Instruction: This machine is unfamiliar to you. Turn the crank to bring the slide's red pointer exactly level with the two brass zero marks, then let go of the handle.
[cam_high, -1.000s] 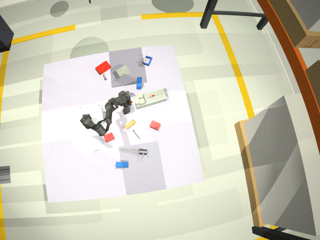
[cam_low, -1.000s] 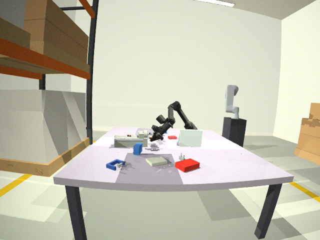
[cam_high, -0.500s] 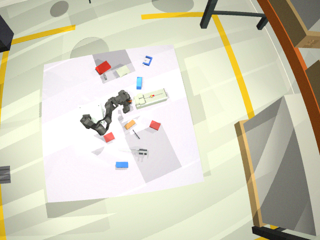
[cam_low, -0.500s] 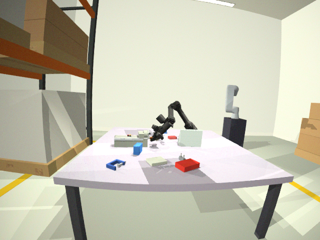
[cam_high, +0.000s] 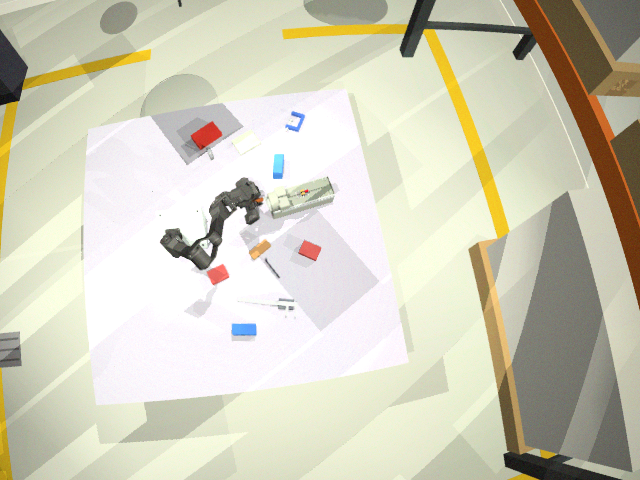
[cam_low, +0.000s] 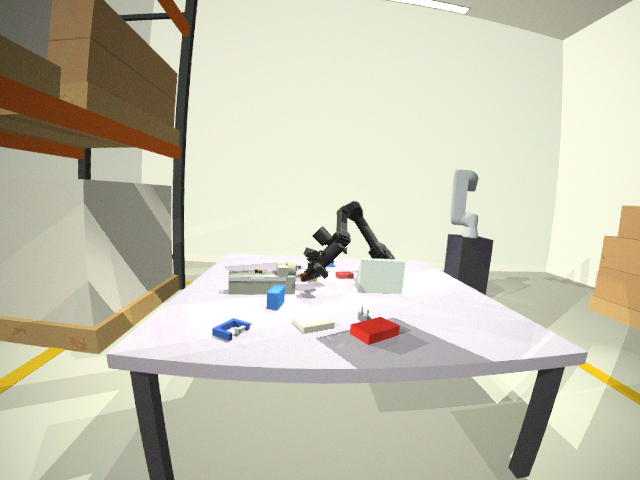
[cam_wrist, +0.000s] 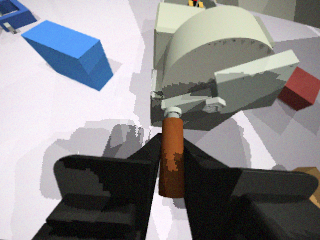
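My claw (cam_high: 260, 200) (cam_low: 303, 277) (cam_wrist: 168, 138) is nearly closed, clamped on the orange crank handle (cam_high: 259, 200) (cam_low: 303, 276) (cam_wrist: 172, 157), one finger each side of the grip. The handle's pale pin end points at the crank arm (cam_wrist: 192, 104), in front of the machine's rounded housing (cam_wrist: 215, 62). Machine (cam_high: 305, 198) (cam_low: 262, 283) sits on the worktop (cam_high: 155, 335) (cam_low: 439, 330), crank end toward me. Red pointer (cam_high: 306, 191) is up on the slide, about mid-body; from top it's too small for me to say whether it's level with the brass marks, could be near.

Around it: light blue block (cam_high: 278, 166) (cam_low: 275, 297) (cam_wrist: 72, 52) just beside the machine, apart from it. Red block (cam_high: 310, 250) (cam_wrist: 301, 89) on the opposite side, also apart. Orange block (cam_high: 260, 249) near a thin dark rod (cam_high: 271, 268). Blue clamp-shaped piece (cam_high: 291, 120) (cam_low: 230, 326) (cam_wrist: 16, 15) lies farther out, past the light blue block. Pale flat block (cam_high: 246, 142) (cam_low: 313, 323) is near the bigger red box (cam_high: 206, 134) (cam_low: 374, 330).
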